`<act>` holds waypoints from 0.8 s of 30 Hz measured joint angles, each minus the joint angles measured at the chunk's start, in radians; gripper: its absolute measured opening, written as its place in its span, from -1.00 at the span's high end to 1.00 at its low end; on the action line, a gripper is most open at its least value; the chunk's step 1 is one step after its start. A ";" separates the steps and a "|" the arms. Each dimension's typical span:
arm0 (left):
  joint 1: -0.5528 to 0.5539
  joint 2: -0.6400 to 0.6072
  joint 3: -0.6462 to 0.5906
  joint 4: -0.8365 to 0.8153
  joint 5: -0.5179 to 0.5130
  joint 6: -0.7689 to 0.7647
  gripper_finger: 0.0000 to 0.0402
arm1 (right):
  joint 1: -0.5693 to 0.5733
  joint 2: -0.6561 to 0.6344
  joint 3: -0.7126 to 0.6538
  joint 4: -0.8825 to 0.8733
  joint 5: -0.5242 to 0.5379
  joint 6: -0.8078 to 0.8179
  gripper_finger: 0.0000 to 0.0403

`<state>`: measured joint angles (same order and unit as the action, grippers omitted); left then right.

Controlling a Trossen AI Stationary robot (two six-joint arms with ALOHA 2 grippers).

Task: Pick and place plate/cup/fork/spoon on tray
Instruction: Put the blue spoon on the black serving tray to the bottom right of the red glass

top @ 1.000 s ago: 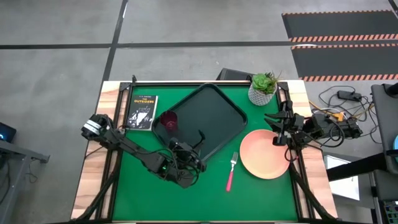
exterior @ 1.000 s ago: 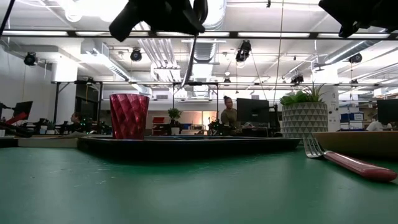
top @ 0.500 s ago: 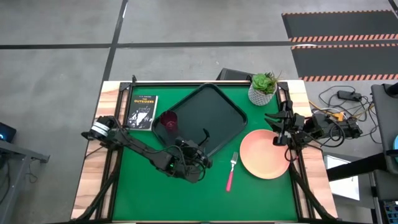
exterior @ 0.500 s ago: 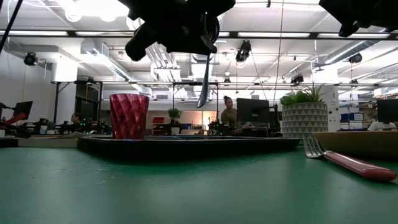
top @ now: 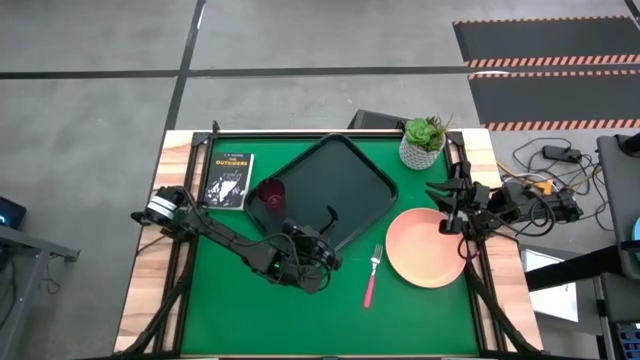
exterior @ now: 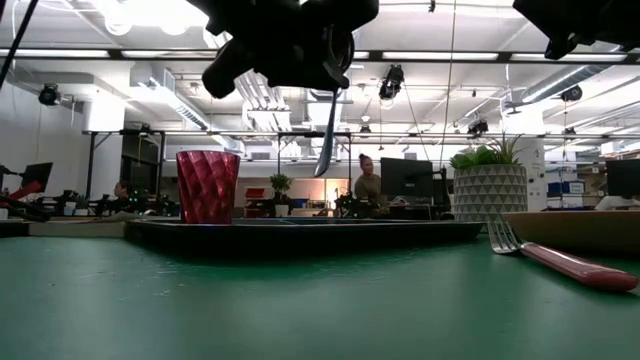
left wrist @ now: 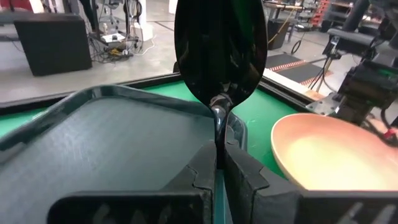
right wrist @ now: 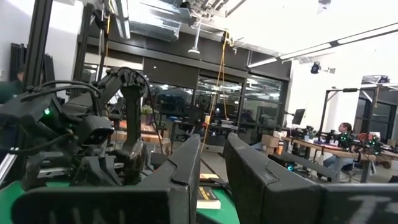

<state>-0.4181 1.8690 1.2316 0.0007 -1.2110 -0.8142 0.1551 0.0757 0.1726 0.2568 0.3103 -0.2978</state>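
The left hand [top: 322, 243] hovers just off the lower edge of the tray [top: 350, 170], centre of the high view, its fingers [left wrist: 239, 171] pinched tight on the neck of the spoon [left wrist: 220, 53]. In the left wrist view the spoon's bowl stands out past the fingertips, with the tray's raised rim behind its neck. From tabletop level the spoon [exterior: 328, 130] hangs clear of the surface, bowl pointing down, above the tray [exterior: 300, 232] in the middle of the frame.

The cup [top: 272, 194] stands upright inside the tray at its left corner, and shows at left of centre in the low view [exterior: 207, 186]. The plate [top: 425, 248] lies on the green tabletop [top: 250, 310] right of centre, outside the tray, near its lower right corner. The fork [top: 372, 276] rests on the tabletop between the tray and the plate, tines toward the top of the frame, just beside the plate's left rim; the low view shows it at right [exterior: 560, 260].

The right hand [top: 447, 205] waits at the right side of the high view, over the plate's upper right edge. Its fingers [right wrist: 180, 168] stand a narrow gap apart with nothing between them.

A small black book [top: 231, 180] lies left of the tray, and a potted plant [top: 423, 142] stands at the tabletop's upper right corner.
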 joint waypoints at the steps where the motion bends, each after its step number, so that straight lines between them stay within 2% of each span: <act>1: 0.002 0.000 0.000 0.000 0.000 0.024 1.00 | 0.000 0.000 0.000 0.006 -0.002 0.004 0.69; 7: 0.027 -0.002 0.004 0.051 -0.003 0.188 1.00 | 0.000 0.000 0.000 0.052 -0.126 0.019 0.69; 14: 0.037 -0.002 0.004 0.053 -0.003 0.193 1.00 | 0.000 0.031 0.000 0.080 -0.161 0.037 0.69; 18: 0.037 -0.002 0.004 0.059 -0.003 0.193 1.00 | 0.000 0.128 0.000 0.167 -0.161 0.037 0.69; 24: 0.038 -0.002 0.003 0.067 -0.003 0.193 1.00 | 0.000 0.346 0.000 0.352 -0.161 0.024 0.69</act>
<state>-0.3805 1.8668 1.2350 0.0682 -1.2142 -0.6212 0.1548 0.4214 0.1726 0.6085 0.1490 -0.2734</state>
